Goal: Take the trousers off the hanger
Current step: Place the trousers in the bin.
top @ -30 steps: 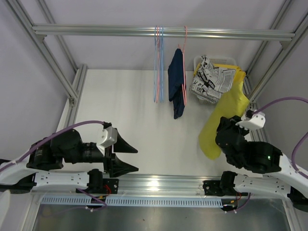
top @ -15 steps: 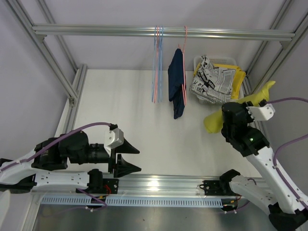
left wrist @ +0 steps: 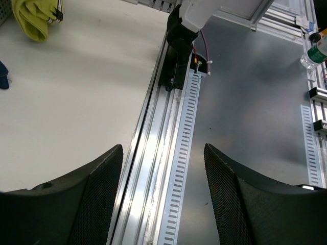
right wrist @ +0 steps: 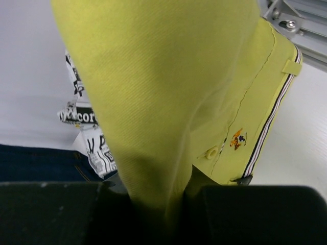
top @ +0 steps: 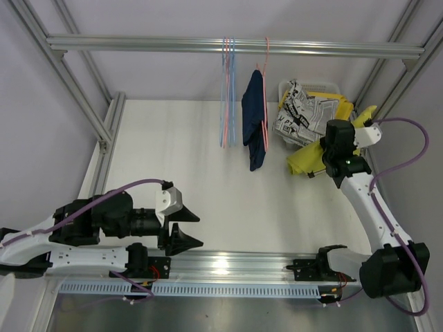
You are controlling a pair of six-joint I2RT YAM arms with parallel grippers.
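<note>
Yellow trousers (top: 303,158) are off the hanger and pinched in the right gripper (right wrist: 153,201), jaws narrow with a thick fold of cloth between them. The bundle is held just beside the white basket (top: 309,84), at its near side and partly over the table (top: 173,152), not yet inside. Black-and-white print trousers (top: 304,114) are already piled in the basket.

Step in hand, as judged: deposit of the yellow pair.
- The grip should be lifted and carried further over the rim before release, so the trailing cloth is not left draped outside.
- How much cloth hangs below the jaws cannot be told from above, since the wrist hides it; extra height is advised.
- Release should be made over the middle of the pile, not over the rim.

Navy trousers (top: 255,124) are still hung on the pink hanger (top: 266,54) at the rail (top: 173,45), with empty hangers (top: 227,90) just beside. The left gripper (top: 198,229) is parked at the near edge, jaws wide, nothing held.
</note>
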